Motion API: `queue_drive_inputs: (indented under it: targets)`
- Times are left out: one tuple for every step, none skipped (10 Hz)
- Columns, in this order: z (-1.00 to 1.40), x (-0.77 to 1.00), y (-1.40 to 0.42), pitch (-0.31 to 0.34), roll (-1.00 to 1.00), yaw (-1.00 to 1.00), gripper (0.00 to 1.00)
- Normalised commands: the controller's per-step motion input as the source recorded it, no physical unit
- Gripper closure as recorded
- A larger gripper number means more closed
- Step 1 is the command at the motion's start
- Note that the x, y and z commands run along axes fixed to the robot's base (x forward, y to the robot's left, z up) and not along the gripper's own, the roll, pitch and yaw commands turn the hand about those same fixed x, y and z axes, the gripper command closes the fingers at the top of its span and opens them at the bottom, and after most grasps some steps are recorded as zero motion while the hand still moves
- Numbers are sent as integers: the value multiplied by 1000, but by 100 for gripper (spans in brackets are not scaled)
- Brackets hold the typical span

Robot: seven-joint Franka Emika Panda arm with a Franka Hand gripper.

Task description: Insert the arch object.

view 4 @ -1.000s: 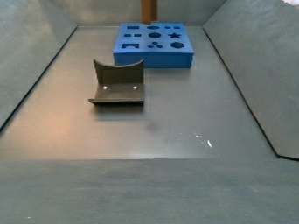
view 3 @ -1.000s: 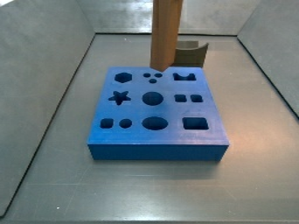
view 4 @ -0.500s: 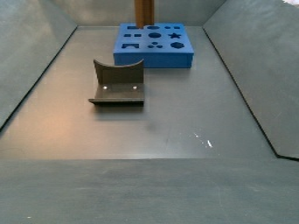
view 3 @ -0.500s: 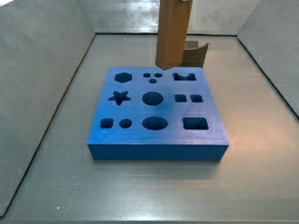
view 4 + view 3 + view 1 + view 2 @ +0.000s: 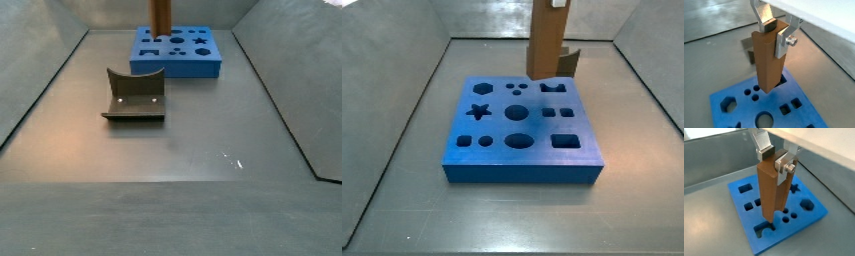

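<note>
In both wrist views the claw (image 5: 775, 34) (image 5: 775, 160) is clenched on the upper end of the arch object (image 5: 767, 62) (image 5: 769, 193), a tall light-brown piece held upright between the silver fingers (image 5: 784, 42); its lower end hangs in the air above the blue board, not yet at the arch-shaped hole (image 5: 764, 228) near one edge; the tip has not yet entered the hole. In a side view the arch object (image 5: 547, 40) rises out of frame at 12 o'clock, its foot in the air above the board, not yet at the arch-shaped hole (image 5: 552, 88) at 1 o'clock on the board; the dark fixture (image 5: 571, 62) shows just behind it. In a side view the board (image 5: 201, 68) lies at 12 o'clock on the grey surface (image 5: 201, 150) with the arch object (image 5: 159, 14) above it; the fixture (image 5: 134, 95) stands apart from it, at 10 o'clock from centre.
</note>
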Motion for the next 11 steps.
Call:
queue_drive_inputs:
  targets:
    - [-323,329,77,-3,94,-840,100]
    - [-366,383,74,-16,87,-791,100]
    - [-383,471,49,-16,69,-706,100]
    - [-343,534,0,0,87,-574,100]
    - [-251,417,0,19,107,-443,100]
    - [-209,369,9,27,100,-440,100]
    - [-120,289,69,37,127,-429,100]
    - [-163,14,91,31,0,0,100]
    - [-174,0,37,9,49,0,100]
    - [-283,0,0,0,44,-129,100]
    - [-360,-209,0,-51,-36,0,100]
